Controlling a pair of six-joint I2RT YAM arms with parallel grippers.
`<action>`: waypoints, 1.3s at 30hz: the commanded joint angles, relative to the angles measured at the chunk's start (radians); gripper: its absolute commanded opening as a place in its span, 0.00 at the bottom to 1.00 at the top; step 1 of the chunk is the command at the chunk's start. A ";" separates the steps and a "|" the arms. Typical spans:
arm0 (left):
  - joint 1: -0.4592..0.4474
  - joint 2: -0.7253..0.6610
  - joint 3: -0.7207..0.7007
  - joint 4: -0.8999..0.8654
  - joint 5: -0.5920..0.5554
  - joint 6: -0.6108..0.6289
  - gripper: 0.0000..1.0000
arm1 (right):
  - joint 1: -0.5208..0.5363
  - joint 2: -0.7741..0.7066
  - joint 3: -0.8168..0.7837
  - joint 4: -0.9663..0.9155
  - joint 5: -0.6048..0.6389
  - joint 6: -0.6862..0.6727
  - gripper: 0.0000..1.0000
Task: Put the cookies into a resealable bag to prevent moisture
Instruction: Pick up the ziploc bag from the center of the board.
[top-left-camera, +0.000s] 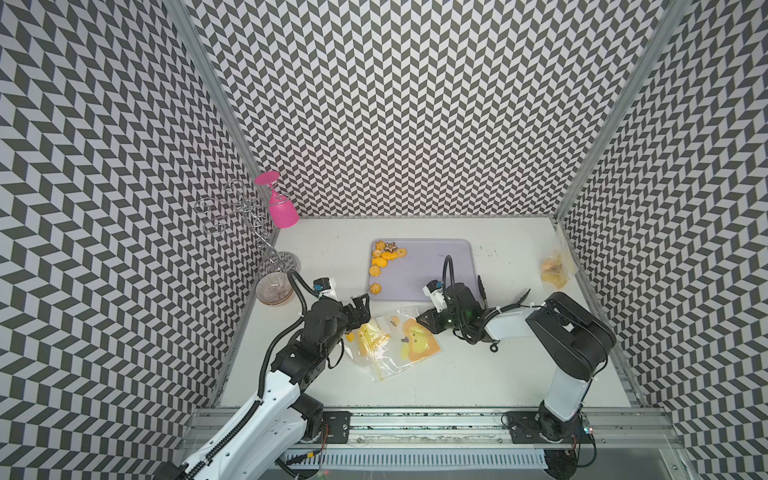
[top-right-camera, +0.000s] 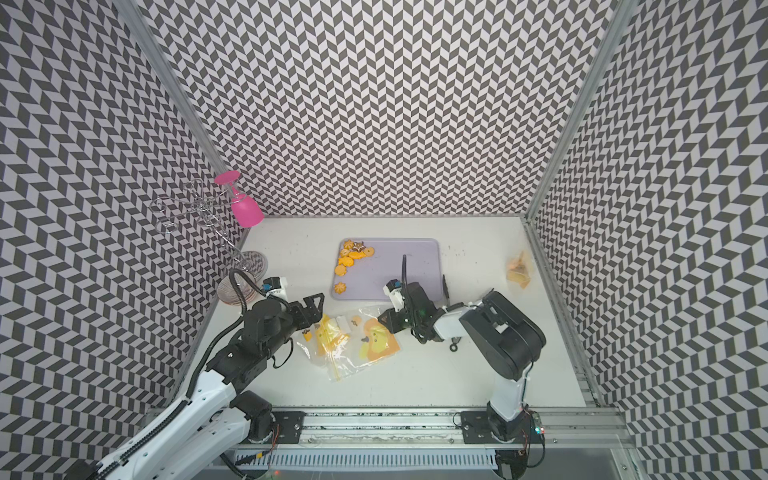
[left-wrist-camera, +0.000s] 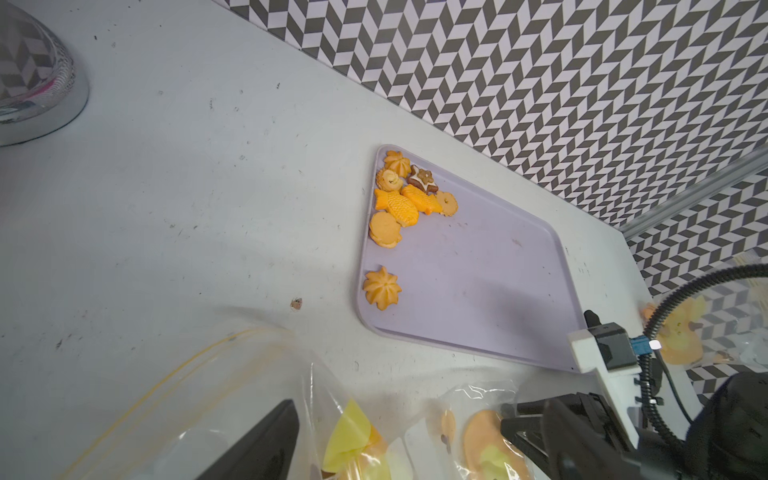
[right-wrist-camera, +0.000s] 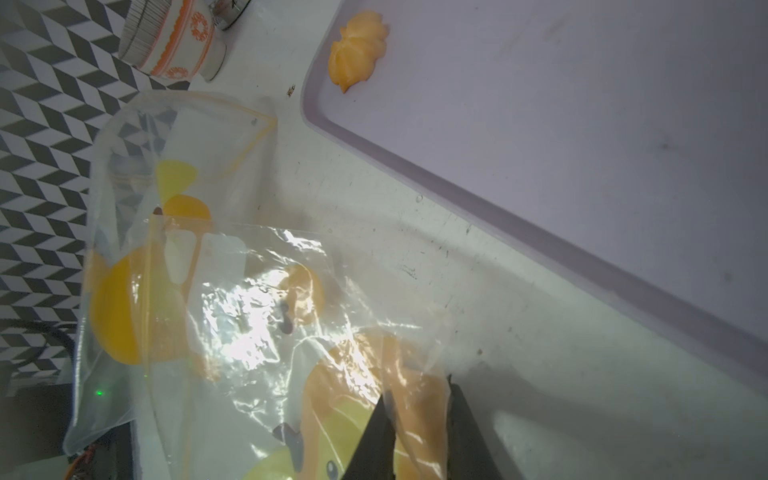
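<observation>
The right jaws are closed on the right edge of the clear resealable bag (right-wrist-camera: 249, 291); the left jaws gape wide at its left end. Beyond, on the surface (top-left-camera: 457, 374), the cookies (top-left-camera: 384, 257) cluster in the lilac tray's (top-left-camera: 440, 270) far-left corner, one apart nearer.

"What did the arms look like?"

"The left arm (top-left-camera: 270, 399) and right arm (top-left-camera: 565, 395) both had white links and black joints."

"Any cables?"

"A black ribbed cable (top-left-camera: 263, 374) ran along the left arm. Each wrist carried a white camera mount (top-left-camera: 326, 286) with a blue plug. The right gripper (right-wrist-camera: 417, 388) had black wedge fingers, and the black base plates (top-left-camera: 338, 424) showed screws."
</observation>
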 joint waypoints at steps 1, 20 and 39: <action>0.002 -0.009 -0.011 0.040 0.019 0.012 0.91 | -0.005 -0.016 -0.022 0.035 -0.018 0.003 0.07; -0.259 0.162 -0.033 0.152 0.072 0.003 0.71 | -0.315 -0.382 -0.397 0.094 -0.108 0.040 0.00; -0.319 0.383 -0.002 0.141 0.129 -0.055 0.32 | -0.381 -0.542 -0.440 0.091 -0.140 0.073 0.00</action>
